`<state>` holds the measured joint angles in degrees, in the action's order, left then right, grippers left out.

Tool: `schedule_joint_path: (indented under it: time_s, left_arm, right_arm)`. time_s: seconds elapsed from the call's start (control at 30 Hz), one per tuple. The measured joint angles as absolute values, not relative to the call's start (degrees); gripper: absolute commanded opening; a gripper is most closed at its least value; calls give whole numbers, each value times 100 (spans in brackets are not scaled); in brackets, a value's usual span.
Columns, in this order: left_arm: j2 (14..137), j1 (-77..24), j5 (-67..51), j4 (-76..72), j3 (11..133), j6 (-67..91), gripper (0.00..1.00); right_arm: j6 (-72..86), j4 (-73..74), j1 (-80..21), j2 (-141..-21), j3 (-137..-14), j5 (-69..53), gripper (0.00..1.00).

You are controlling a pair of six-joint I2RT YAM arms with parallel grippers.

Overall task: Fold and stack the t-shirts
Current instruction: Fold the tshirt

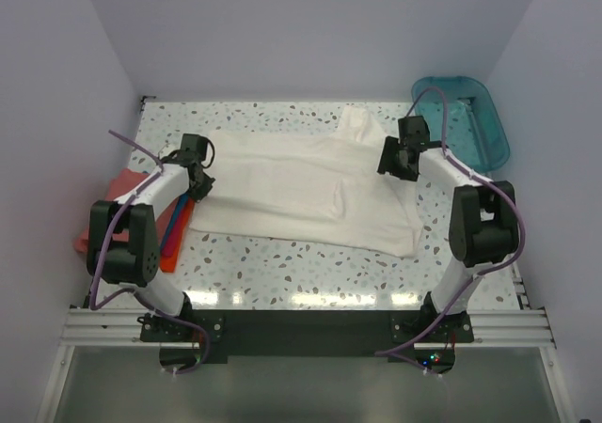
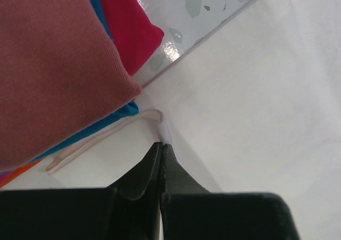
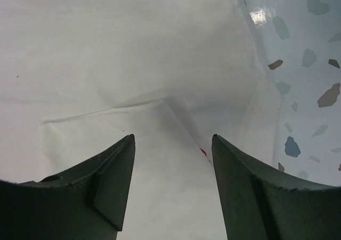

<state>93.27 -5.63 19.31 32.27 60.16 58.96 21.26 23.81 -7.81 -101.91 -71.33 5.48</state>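
Evidently the white t-shirt [image 1: 301, 193], spread mid-frame, looks set for a fold; the left gripper [image 2: 161, 146] is clamped tight on its left edge, beside the folded tees [image 2: 53, 64]; the right gripper [image 3: 173, 144] gapes empty above the cloth, and should next pinch its side.

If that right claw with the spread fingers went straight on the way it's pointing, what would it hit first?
Most likely the white t-shirt. The open right claw points down at the cloth, just by a crease, with nothing in between. How far above it the claw hangs is hard to judge.
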Motion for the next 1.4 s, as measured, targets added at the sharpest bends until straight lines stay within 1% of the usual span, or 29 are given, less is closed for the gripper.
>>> schedule_joint_path:
  time_s: [0.17,0.3,0.43,0.67,0.7,0.77,0.8,0.87,0.9,1.23,1.4]
  left_arm:
    - [9391,-554,1909,3179,6010,5889,0]
    - [9452,-554,1865,3109,6010,5881,0]
    - [9480,-554,1841,3089,6010,5872,0]
    - [9483,-554,1815,3070,6010,5800,0]
    - [9483,-554,1813,3065,6010,5791,0]
    - [9483,-554,1804,3057,6010,5782,0]
    - [9483,-554,1800,3050,6010,5778,0]
    - [9483,-552,1796,3048,6010,5769,0]
    - [9483,-552,1796,3046,6010,5767,0]
    - [9483,-552,1774,3044,6010,5745,0]
    - [9474,-537,1765,3046,6010,5743,0]
  right_arm:
    - [2058,2241,-781,-10447,-7135,545,61]
    - [2045,2156,-781,-10632,-7135,499,57]
    - [2049,2117,-781,-10724,-7135,473,49]
    - [2093,2003,-788,-10777,-7135,338,31]
    - [2097,1984,-788,-10777,-7135,322,24]
    - [2110,1953,-790,-10794,-7135,298,17]
    - [2128,1946,-790,-10807,-7135,283,10]
    - [2137,1940,-790,-10829,-7135,235,3]
    - [2143,1935,-788,-10840,-7135,217,1]
    - [2139,1935,-792,-10792,-7135,211,0]
    - [2095,2018,-799,-10237,-7083,373,0]
